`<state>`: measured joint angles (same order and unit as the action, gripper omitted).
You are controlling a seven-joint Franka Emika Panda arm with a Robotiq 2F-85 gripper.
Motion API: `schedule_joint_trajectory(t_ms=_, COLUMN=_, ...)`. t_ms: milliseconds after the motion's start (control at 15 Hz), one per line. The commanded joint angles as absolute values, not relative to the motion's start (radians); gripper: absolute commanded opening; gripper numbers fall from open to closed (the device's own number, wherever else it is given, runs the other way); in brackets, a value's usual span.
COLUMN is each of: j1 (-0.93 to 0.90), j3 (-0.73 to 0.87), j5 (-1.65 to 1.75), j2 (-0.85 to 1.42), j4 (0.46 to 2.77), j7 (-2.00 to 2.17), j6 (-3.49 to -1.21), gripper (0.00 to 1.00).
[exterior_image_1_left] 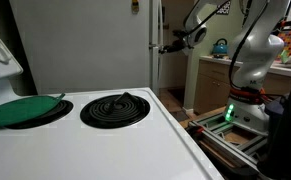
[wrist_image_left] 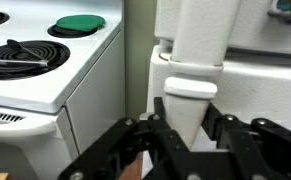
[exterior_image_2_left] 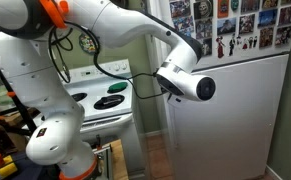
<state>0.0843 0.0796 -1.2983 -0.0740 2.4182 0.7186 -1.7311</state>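
In the wrist view, the white stove surface (wrist_image_left: 85,60) fills the left. A black coil burner (wrist_image_left: 13,57) sits toward its near edge, and a flat green disc (wrist_image_left: 80,22) lies on the burner behind it. A narrow dark gap parts the stove from the white fridge (wrist_image_left: 270,95) on the right. The fridge's upright white handle (wrist_image_left: 200,45) runs down the left edge of the door. The upper end of the lower door's handle sits between the dark fingers (wrist_image_left: 157,125) of the tool (wrist_image_left: 187,118). The fingers stand narrow, one close on either side of the handle, but I cannot tell whether their pads press it. In an exterior view, the white arm (exterior_image_2_left: 125,25) arches from the left across to the fridge's left edge, just beside the stove.
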Motion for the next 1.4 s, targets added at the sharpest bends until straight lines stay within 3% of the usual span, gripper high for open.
schedule_joint_trajectory(t_ms=0, j1=0.136, j3=0.118, j5=-1.186, j2=-0.118, j4=2.447, j7=0.731, j6=-1.766, gripper=0.14)
schedule_joint_trajectory(t_ms=800, j1=0.206, j3=0.162, j5=-1.008, j2=-0.159, j4=2.403, j7=0.728, j6=-1.781, gripper=0.14)
schedule_joint_trajectory(t_ms=867, j1=0.211, j3=0.166, j5=-0.992, j2=-0.156, j4=2.394, j7=0.716, j6=-1.783, gripper=0.64)
schedule_joint_trajectory(t_ms=933, j1=0.215, j3=0.167, j5=-0.979, j2=-0.155, j4=2.387, j7=0.709, j6=-1.797, gripper=0.65)
schedule_joint_trajectory(t_ms=1267, j1=0.222, j3=0.176, j5=-1.031, j2=-0.159, j4=2.389, j7=0.597, j6=-1.902, gripper=1.00)
schedule_joint_trajectory(t_ms=1333, j1=0.221, j3=0.176, j5=-1.040, j2=-0.158, j4=2.389, j7=0.586, j6=-1.912, gripper=1.00)
